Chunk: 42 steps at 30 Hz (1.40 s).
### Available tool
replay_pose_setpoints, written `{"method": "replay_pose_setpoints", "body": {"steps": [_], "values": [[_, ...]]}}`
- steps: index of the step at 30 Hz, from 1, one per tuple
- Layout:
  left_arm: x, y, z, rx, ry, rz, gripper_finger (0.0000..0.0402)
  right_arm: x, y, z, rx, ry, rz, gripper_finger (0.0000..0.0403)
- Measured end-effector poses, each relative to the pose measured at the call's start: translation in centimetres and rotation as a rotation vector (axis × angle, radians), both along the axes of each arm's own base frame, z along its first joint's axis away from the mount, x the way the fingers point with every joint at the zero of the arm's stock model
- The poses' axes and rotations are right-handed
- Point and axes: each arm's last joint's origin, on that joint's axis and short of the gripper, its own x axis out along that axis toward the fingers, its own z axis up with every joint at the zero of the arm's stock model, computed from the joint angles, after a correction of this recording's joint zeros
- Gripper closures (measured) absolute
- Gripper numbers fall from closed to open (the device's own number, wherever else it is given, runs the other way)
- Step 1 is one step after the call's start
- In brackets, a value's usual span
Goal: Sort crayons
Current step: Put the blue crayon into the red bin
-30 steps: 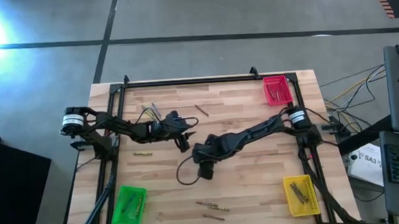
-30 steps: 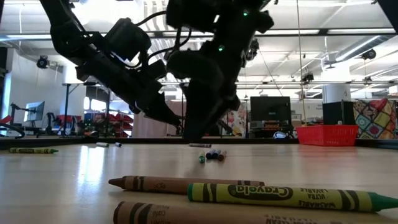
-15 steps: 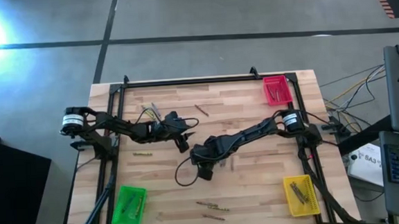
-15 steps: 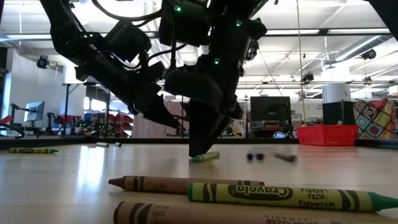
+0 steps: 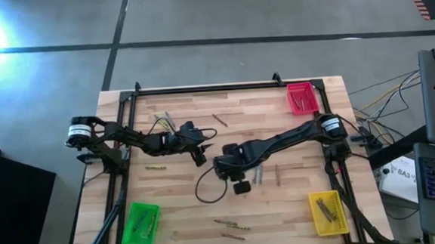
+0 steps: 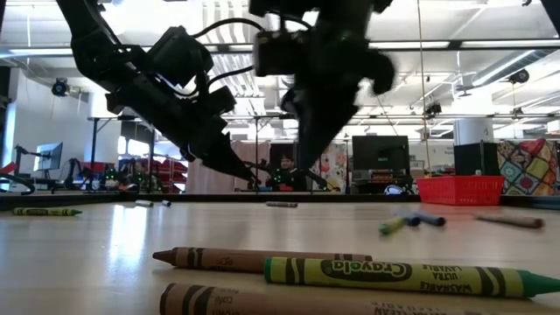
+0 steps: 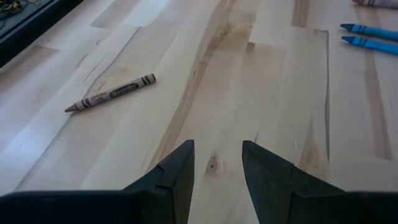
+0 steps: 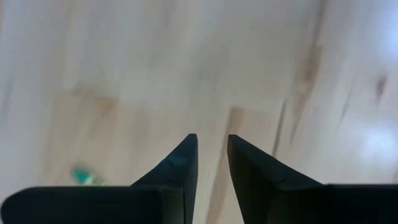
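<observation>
Loose crayons lie flat on the wooden table: several just right of my right gripper, a brown one and two blue ones ahead of my left gripper, and more along the near edge. My right gripper hangs above mid-table, pointing steeply down. Its fingers stand narrowly apart with nothing between them. My left gripper waits just to its left, low over bare wood, open and empty.
A red tray sits at the far right corner, a green tray at the near left and a yellow tray at the near right, each with crayons in it. A black frame runs along the far edge.
My right gripper has risen off the table and rolled about its own axis. The small cluster of crayons that lay under it has scattered, and the crayons have rolled apart toward the table's right edge. My left arm has kept still.
</observation>
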Motion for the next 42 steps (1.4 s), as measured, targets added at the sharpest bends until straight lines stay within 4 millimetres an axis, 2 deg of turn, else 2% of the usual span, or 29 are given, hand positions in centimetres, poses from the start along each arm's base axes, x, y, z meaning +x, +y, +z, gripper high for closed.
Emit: {"method": "replay_pose_setpoints", "body": {"steps": [2,6,11,14,17,20,25,28,30,33,36,42], "values": [[0.0,0.0,0.0,0.000,0.000,0.000,0.0283,-0.8,0.2,-0.1,0.015,0.078,0.018,0.0323],[-0.1,0.0,-0.2,-0.002,0.018,0.000,0.0283,-3.2,0.9,-1.7,-0.016,0.285,0.007,0.0317],[-0.1,0.0,-0.1,-0.002,0.021,0.000,0.0283,-5.9,1.8,-3.0,-0.063,0.475,-0.060,0.0315],[0.0,0.0,-0.1,-0.004,0.017,0.002,0.0283,-7.1,1.9,-3.8,-0.095,0.558,-0.180,0.0322],[0.0,0.0,-0.1,-0.008,0.016,0.004,0.0283,-9.1,1.3,-3.4,-0.133,0.592,-0.338,0.0331],[0.0,0.0,-0.1,-0.014,0.015,0.008,0.0283,-12.0,0.4,-2.1,-0.144,0.554,-0.499,0.0334],[-0.1,0.0,-0.1,-0.023,0.021,0.015,0.0283,-18.4,-1.1,-0.2,-0.073,0.480,-0.834,0.0328],[-0.1,0.0,-0.1,-0.023,0.021,0.015,0.0283,-21.7,-1.8,-1.0,0.020,0.488,-0.986,0.0324],[-0.1,0.0,-0.1,-0.023,0.020,0.015,0.0283,-23.2,-2.0,-2.1,0.099,0.490,-1.051,0.0323],[0.0,0.0,0.0,-0.023,0.015,0.015,0.0283,-24.7,-2.1,-3.9,0.216,0.516,-1.119,0.0323],[0.3,0.0,0.3,-0.021,0.004,0.014,0.0283,-26.0,-2.2,-5.3,0.233,0.582,-1.166,0.0320],[0.7,0.1,0.8,-0.017,-0.016,0.012,0.0283,-26.1,-2.2,-6.6,0.192,0.615,-1.165,0.0323]]}}
